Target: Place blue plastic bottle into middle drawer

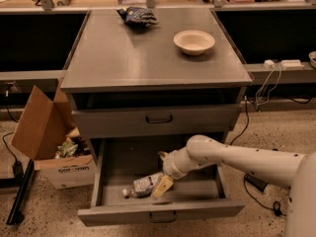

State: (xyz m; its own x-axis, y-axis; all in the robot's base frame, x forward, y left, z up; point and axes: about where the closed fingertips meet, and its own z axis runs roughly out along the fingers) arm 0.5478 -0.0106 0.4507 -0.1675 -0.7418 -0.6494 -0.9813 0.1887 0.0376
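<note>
The middle drawer (160, 212) is pulled out wide below the cabinet, and its flat tray shows. The blue plastic bottle (142, 185) lies on its side on the tray near the front, with its white cap pointing left. My gripper (162, 172) reaches into the drawer from the right, just at the bottle's right end. Its fingers are spread apart. The lower yellowish finger (163, 186) rests against the bottle's end and the upper one stands well above it.
A cream bowl (194, 41) and a dark blue snack bag (138, 16) sit on the cabinet top (123, 58). The drawer with the taller front panel (158, 120) above is shut. An open cardboard box (47, 137) of clutter stands on the floor to the left.
</note>
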